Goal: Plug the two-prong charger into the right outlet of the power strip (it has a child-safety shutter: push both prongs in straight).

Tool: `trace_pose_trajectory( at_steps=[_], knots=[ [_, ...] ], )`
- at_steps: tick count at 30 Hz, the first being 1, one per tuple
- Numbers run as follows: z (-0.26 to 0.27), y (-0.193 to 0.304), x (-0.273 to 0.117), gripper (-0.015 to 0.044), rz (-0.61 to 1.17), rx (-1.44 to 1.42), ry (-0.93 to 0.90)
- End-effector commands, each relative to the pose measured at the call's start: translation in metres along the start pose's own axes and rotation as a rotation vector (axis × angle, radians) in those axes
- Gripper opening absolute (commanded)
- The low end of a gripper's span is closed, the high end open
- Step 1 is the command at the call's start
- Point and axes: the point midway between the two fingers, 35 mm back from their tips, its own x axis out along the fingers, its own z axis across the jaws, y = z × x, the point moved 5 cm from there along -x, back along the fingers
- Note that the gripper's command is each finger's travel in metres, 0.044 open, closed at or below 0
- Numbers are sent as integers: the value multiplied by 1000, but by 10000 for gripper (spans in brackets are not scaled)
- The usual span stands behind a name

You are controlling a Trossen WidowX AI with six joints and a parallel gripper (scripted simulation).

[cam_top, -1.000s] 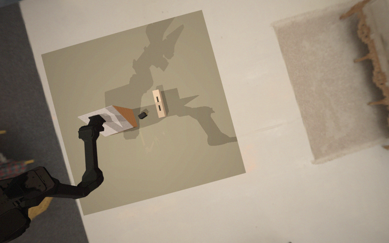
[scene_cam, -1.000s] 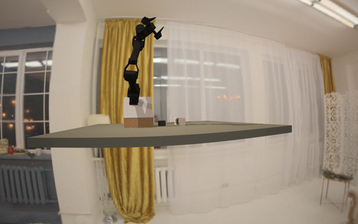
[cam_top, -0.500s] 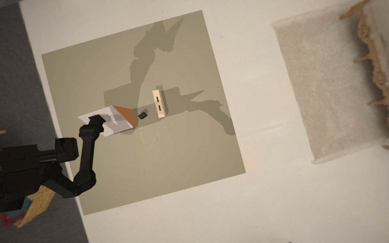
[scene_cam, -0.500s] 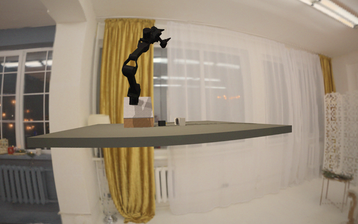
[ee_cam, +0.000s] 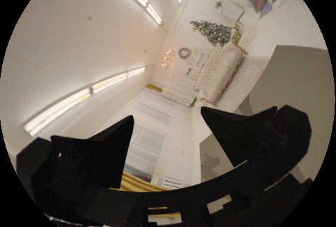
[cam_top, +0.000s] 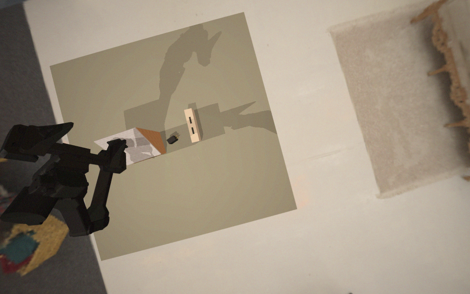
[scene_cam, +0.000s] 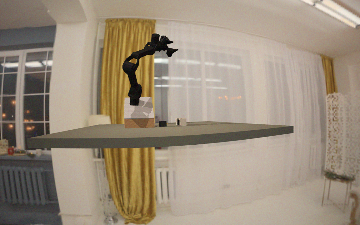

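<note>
The small black charger lies on the table, its metal prongs towards the power strip. The cream power strip stands a short way beyond it, apart from it, with two dark outlet slots visible in the top view. My gripper is open and empty, high above the table in the exterior view. The wrist view shows nothing between its fingers and mostly looks out at the room. The charger and the strip do not show in the wrist view.
A wooden block with a pale top carries the arm's base and stands close beside the charger. The grey-green table holds these things. Shadows of the arm and block fall across it near the strip.
</note>
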Motion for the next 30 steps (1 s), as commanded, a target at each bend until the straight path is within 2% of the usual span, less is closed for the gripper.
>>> trace_pose_trajectory(
  at_steps=[1, 15, 30],
  knots=[
    [-17, 22, 13, 440, 60, -78, 75],
    [-91, 92, 44, 440, 295, -320, 333],
    [-178, 155, 44, 440, 597, -552, 563]
  ],
)
